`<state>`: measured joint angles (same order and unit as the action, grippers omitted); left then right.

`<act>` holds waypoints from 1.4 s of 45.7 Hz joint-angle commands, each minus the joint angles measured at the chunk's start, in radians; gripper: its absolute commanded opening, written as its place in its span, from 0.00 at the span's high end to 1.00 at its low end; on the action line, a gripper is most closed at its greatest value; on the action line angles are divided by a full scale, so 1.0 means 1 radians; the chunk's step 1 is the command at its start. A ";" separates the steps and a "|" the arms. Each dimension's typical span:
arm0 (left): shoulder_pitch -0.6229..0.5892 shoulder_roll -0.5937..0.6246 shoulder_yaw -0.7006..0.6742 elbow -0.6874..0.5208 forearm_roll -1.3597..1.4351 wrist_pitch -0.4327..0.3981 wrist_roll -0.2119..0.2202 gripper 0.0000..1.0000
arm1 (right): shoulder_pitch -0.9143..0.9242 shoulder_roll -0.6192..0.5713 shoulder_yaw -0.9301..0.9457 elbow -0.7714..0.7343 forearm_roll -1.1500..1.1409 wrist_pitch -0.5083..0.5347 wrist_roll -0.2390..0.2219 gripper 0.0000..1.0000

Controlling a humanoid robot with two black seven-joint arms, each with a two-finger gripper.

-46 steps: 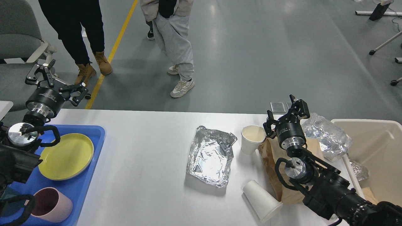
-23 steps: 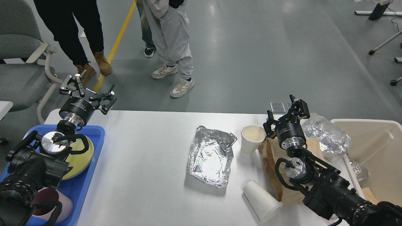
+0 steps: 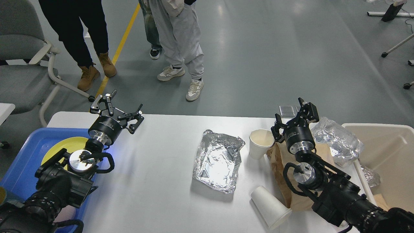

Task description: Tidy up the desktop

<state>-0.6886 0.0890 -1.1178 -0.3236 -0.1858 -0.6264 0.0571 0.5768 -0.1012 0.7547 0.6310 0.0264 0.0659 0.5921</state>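
Note:
The white desktop [image 3: 155, 181] fills the lower view. On it lie an open foil tray [image 3: 217, 160], an upright white paper cup [image 3: 260, 143], a second paper cup on its side [image 3: 271, 207], a brown paper bag [image 3: 284, 168] and a crumpled clear wrapper [image 3: 336, 140]. My left gripper [image 3: 117, 108] is open and empty above the desktop's far left edge. My right gripper [image 3: 296, 116] is open and empty, just right of the upright cup, above the bag.
A blue tray [image 3: 22, 145] with a yellow plate [image 3: 59, 147] sits at the left edge. A beige bin [image 3: 388, 155] stands at the right. Three people [image 3: 176, 38] and a grey chair [image 3: 22, 64] are beyond the far edge.
My left arm has swung to the right, from over the blue tray toward the desktop's left part, gripper still open. The right arm has not moved. The people have shifted their feet.

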 commanded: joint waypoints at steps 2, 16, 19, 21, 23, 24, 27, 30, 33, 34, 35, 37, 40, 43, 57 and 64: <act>0.006 -0.023 0.001 0.000 0.003 -0.001 0.003 0.04 | 0.000 0.000 0.000 -0.001 0.000 0.000 0.000 0.00; 0.047 -0.043 -0.007 -0.002 0.002 -0.078 -0.057 0.04 | 0.000 0.000 0.000 -0.001 0.000 0.000 0.000 0.00; 0.052 -0.041 0.000 0.000 0.002 -0.088 -0.071 0.04 | 0.000 0.000 0.000 -0.001 0.000 0.000 0.000 0.00; 0.052 -0.041 0.000 0.000 0.002 -0.088 -0.071 0.04 | 0.000 0.000 0.000 -0.001 0.001 0.000 0.000 0.00; 0.052 -0.041 0.000 0.000 0.000 -0.090 -0.071 0.04 | 0.000 0.000 0.000 -0.001 0.000 0.000 0.000 0.00; 0.052 -0.041 0.000 0.000 0.000 -0.093 -0.072 0.04 | 0.000 0.000 0.000 -0.001 0.000 0.000 0.000 0.00; 0.052 -0.041 0.000 0.000 0.002 -0.098 -0.069 0.04 | 0.000 0.000 0.000 -0.001 0.000 0.000 0.000 0.00; 0.053 -0.041 0.000 0.000 0.000 -0.098 -0.069 0.04 | 0.000 0.000 0.000 -0.001 0.000 0.000 0.000 0.00; 0.053 -0.041 0.000 0.000 0.002 -0.098 -0.071 0.04 | 0.000 0.000 0.000 -0.001 0.000 0.000 0.000 0.00; 0.053 -0.041 0.000 0.000 0.002 -0.098 -0.071 0.04 | 0.000 0.000 0.000 -0.001 0.000 0.000 0.000 0.00; 0.053 -0.041 0.000 0.000 0.002 -0.098 -0.071 0.04 | 0.000 0.000 0.000 -0.001 0.000 0.000 0.000 0.00; 0.053 -0.041 0.000 0.000 0.000 -0.098 -0.071 0.04 | 0.000 0.000 0.000 -0.001 0.000 0.000 0.000 0.00; 0.053 -0.041 0.000 0.000 0.002 -0.098 -0.071 0.04 | 0.000 0.000 0.000 0.001 0.000 0.000 0.000 0.00; 0.053 -0.041 0.000 0.000 0.000 -0.098 -0.069 0.04 | 0.000 0.000 0.000 -0.001 0.000 0.000 0.000 0.00; 0.053 -0.041 0.000 0.000 0.000 -0.098 -0.069 0.04 | 0.000 0.000 0.000 0.001 0.000 0.000 0.000 0.00; 0.052 -0.041 0.000 0.000 0.000 -0.098 -0.071 0.04 | 0.000 0.000 0.000 -0.001 0.001 0.000 0.000 0.00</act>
<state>-0.6351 0.0476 -1.1182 -0.3237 -0.1855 -0.7240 -0.0134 0.5768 -0.1012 0.7547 0.6308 0.0263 0.0659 0.5921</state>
